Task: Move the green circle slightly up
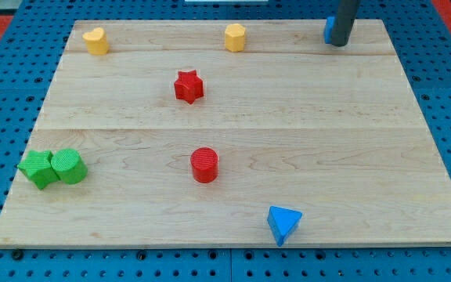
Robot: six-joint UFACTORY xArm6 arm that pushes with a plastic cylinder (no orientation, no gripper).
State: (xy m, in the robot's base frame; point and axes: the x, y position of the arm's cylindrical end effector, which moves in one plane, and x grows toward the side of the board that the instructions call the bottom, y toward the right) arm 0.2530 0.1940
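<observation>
Rod of dark grey, the arm's straight tool, comes down from the view's top near the counter's [288, 102] far right corner, and my tip [337, 45] rests on the pale wooden counter there. The tool has no jaws to part or close; it is a plain rod. A blue block [329, 29] sits just behind the rod on its left side, mostly hidden, so its shape cannot be told.

The green circle [69, 166], a short ribbed cylinder of bright green, stands upright near the counter's left edge, toward the near left corner. It touches a green star-shaped block [37, 169] on its left.

The green circle lies well apart from my tip, almost diagonally across the counter. A red cylinder [204, 164] and a red star [188, 86] lie between them.
</observation>
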